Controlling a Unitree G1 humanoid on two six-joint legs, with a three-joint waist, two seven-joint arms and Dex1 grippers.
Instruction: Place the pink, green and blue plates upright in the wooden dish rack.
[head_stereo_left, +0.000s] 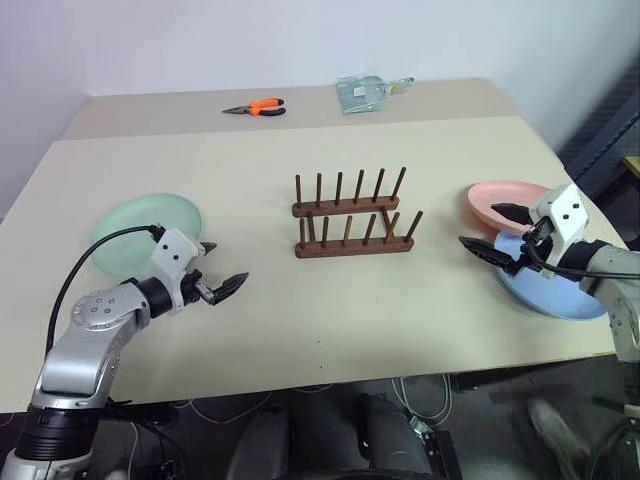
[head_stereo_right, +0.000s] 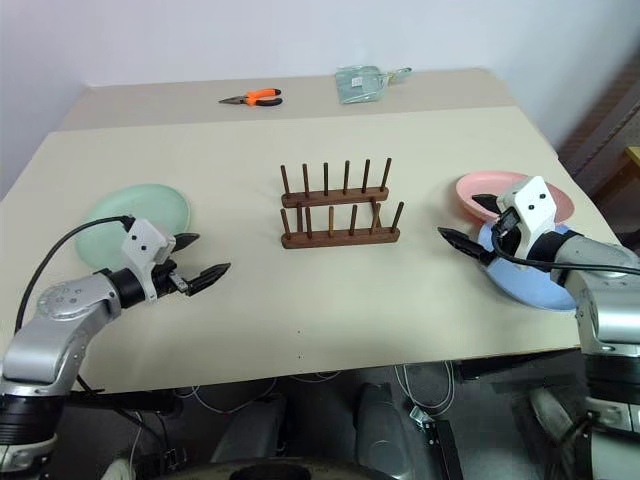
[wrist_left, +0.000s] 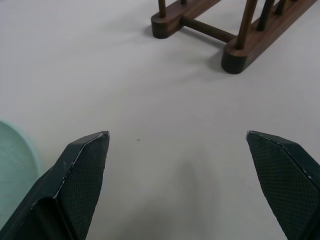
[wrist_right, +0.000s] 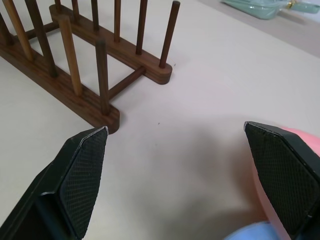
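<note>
The dark wooden dish rack (head_stereo_left: 350, 215) stands in the middle of the table with nothing between its pegs. Flat on the table at the left lies the green plate (head_stereo_left: 145, 232). My left gripper (head_stereo_left: 224, 264) hovers open just to its right, fingers pointing toward the rack (wrist_left: 235, 55). On the right, the pink plate (head_stereo_left: 500, 200) lies tilted, its near rim on the blue plate (head_stereo_left: 550, 290) in front of it at the table's edge. Over the near rim of these two plates my right gripper (head_stereo_left: 485, 226) stands open, facing the rack (wrist_right: 100, 95). Neither gripper holds anything.
Orange-handled pliers (head_stereo_left: 257, 108) and a teal dustpan lie at the far side of the beige table (head_stereo_left: 300, 330). The blue plate lies wholly on the table, near the right edge. Open tabletop lies between each gripper and the rack.
</note>
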